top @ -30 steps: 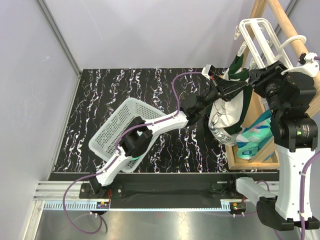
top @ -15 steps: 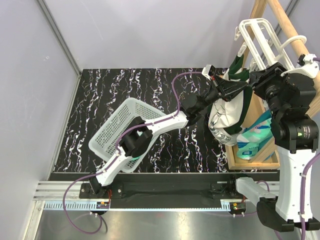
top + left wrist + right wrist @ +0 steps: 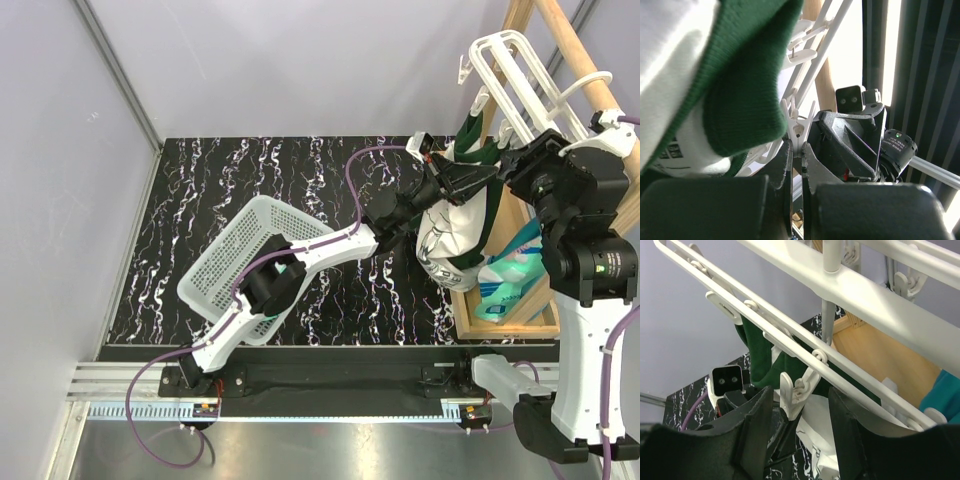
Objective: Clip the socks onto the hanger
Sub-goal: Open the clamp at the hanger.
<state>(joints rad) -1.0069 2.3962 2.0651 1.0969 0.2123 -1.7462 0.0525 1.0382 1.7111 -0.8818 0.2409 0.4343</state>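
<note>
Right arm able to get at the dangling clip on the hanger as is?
Probably yes: the clip hangs between the open jaws of the right gripper, nothing in front of it, though the left gripper crowds close behind.

A white mesh basket (image 3: 215,262) sits left of centre on the black, white-veined table (image 3: 250,180), turned at an angle. At the right edge stands a wooden rack (image 3: 505,326), its round pole (image 3: 572,42) slanting into the upper right corner. Pale grey walls (image 3: 300,60) stand behind.

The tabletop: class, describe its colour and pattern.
The tabletop is black with white marble-like streaks, clearest in the top external view.
</note>
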